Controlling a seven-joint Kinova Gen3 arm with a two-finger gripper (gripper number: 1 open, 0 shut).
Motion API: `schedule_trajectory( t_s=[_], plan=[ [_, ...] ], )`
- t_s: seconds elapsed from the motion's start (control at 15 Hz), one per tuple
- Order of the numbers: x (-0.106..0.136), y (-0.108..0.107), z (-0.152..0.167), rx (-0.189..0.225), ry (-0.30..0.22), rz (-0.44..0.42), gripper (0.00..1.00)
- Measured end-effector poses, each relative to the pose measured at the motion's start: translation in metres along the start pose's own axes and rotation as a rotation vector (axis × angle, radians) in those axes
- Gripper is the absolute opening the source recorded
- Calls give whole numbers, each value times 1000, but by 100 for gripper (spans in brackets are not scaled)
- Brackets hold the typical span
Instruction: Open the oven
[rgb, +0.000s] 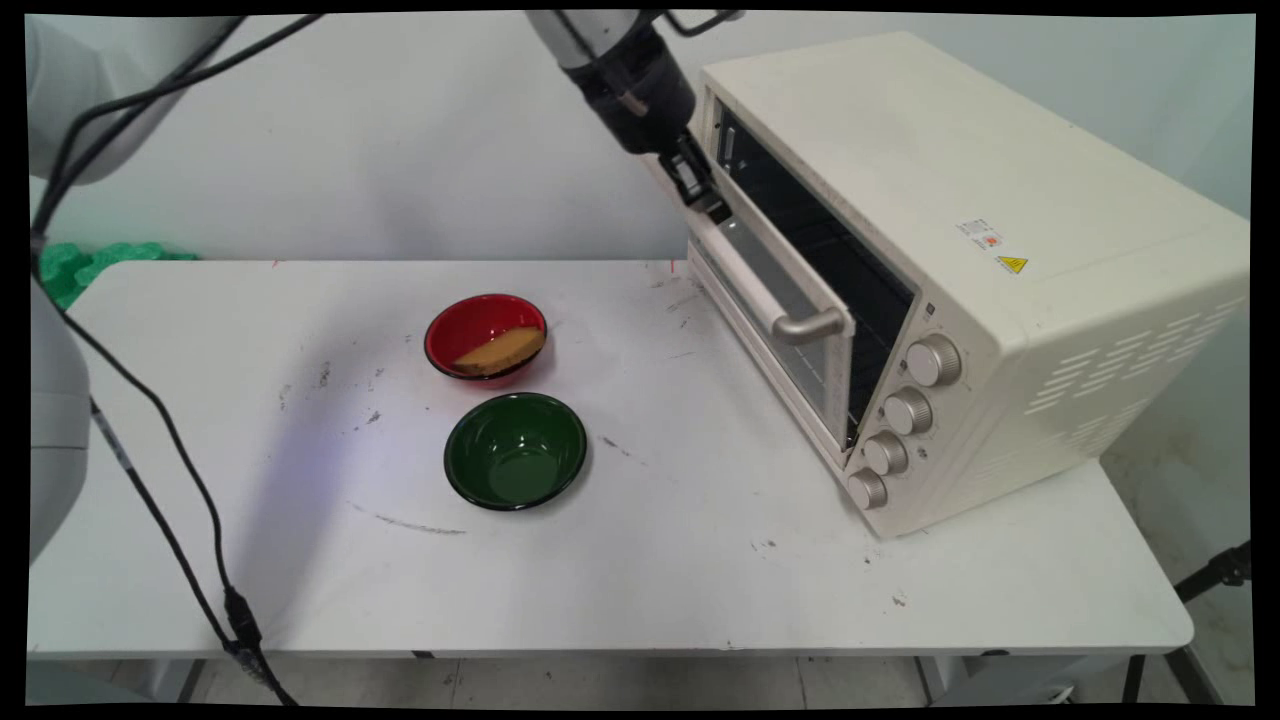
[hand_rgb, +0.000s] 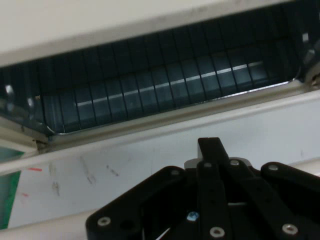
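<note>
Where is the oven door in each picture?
Main view: the oven door hangs partly open on the cream oven, right of centre, the gripper at its top edge.
Hand view: the door's pale top edge crosses the middle, above the black linkage.
Shared landmark: the dark wire rack inside.

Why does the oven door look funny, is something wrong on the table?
The toaster oven door hangs partly open, tilted outward, with the end effector at its top edge. The oven also sits askew across the table, which is scuffed with dark marks. Nothing is spilled.
</note>
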Motion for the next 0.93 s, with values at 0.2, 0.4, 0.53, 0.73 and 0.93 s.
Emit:
schedule_trajectory(
  t_s=[0.2,0.4,0.53,0.73,0.93],
  plan=[
    [-20,7,-6,13,5,12,0],
    [-43,14,-11,24,10,20,0],
    [-58,18,-12,28,18,16,0],
    [-87,22,-13,31,49,-13,0],
    [-114,25,-12,25,91,-38,0]
  ],
)
